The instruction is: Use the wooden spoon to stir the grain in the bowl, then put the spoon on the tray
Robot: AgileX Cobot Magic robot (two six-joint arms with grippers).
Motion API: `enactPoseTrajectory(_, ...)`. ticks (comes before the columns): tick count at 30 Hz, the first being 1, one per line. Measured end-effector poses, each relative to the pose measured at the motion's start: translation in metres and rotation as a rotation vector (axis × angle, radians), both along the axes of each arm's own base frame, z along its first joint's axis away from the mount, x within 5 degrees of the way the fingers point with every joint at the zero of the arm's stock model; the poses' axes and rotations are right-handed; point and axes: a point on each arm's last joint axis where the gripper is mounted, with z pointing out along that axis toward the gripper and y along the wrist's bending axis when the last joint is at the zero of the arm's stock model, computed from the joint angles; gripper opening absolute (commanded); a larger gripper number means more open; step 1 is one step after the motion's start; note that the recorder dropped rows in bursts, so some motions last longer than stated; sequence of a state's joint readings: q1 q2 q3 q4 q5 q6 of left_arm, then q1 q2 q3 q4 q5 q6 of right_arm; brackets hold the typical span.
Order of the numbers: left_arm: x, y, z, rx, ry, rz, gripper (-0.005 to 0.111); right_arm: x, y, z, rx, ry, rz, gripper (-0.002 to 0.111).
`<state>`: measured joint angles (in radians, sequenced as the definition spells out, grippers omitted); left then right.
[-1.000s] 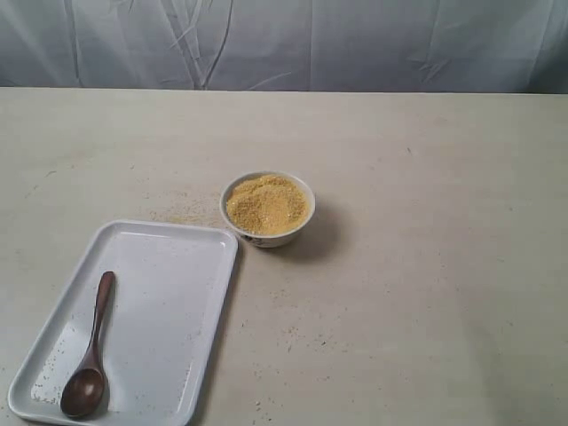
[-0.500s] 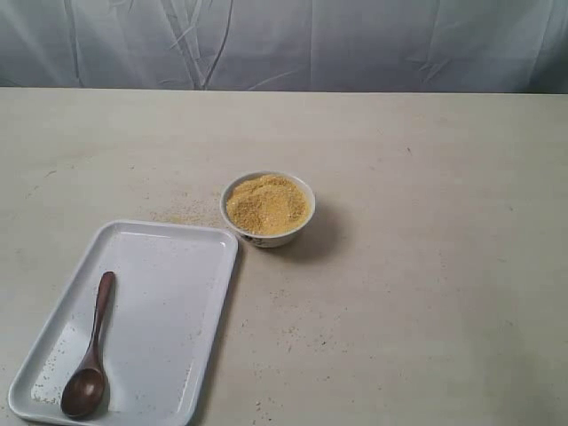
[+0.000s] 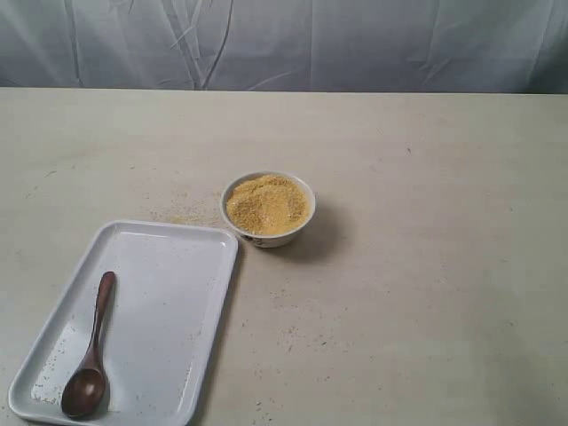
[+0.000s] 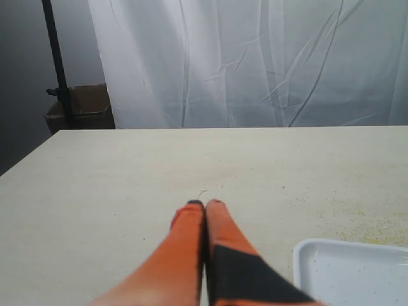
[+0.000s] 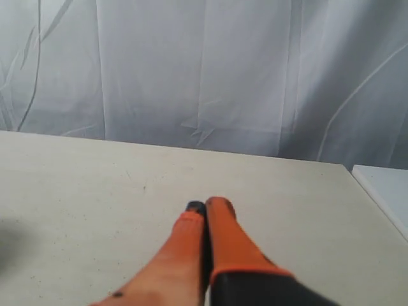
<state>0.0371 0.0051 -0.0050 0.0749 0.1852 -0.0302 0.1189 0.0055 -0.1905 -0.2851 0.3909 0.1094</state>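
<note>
The left gripper (image 4: 205,204) has its orange fingers pressed flat together with nothing between them, poised over bare counter (image 4: 127,178), with one corner of the tray (image 4: 344,271) just beside it. The right gripper (image 5: 207,206) is likewise closed on nothing and points across open counter toward the white curtain. Neither arm appears in the exterior view, so both sit well apart from the work. There the wooden spoon (image 3: 93,346) lies inside the tray (image 3: 169,302), along its left side, with the head toward the near corner and the slim handle running away up the tray. Stray grains speck the tray floor. The bowl (image 3: 266,238) stands on the counter just off the tray's far right corner, apart from it, and the grain (image 3: 266,204) is heaped to the brim. A thin scatter of spilt grains (image 3: 182,214) lies on the counter beside the bowl. The spoon is already where the task wants it to end up, and the spilt grains hint at stirring, but the pictures cannot settle whether this is the finish or the start. If stirring is not done, every step remains: grasp the handle, stir, and return the spoon.
</note>
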Motion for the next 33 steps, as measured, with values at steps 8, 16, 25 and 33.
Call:
enactPoseTrajectory(8, 0.000, 0.000, 0.000, 0.000, 0.000, 0.000, 0.000, 0.006, 0.003, -0.028, 0.009, 0.065, 0.021, 0.000)
enactPoseTrajectory(16, 0.000, 0.000, 0.000, 0.000, 0.000, 0.000, 0.000, 0.010, 0.007, -0.059, 0.107, 0.160, 0.040, 0.000)
enactPoseTrajectory(25, 0.000, 0.000, 0.000, 0.000, 0.000, 0.000, 0.000, 0.010, 0.008, -0.057, 0.121, 0.133, 0.047, 0.000)
enactPoseTrajectory(33, 0.000, 0.000, 0.000, 0.000, 0.000, 0.000, 0.000, 0.010, 0.008, -0.057, 0.120, 0.133, 0.047, 0.000)
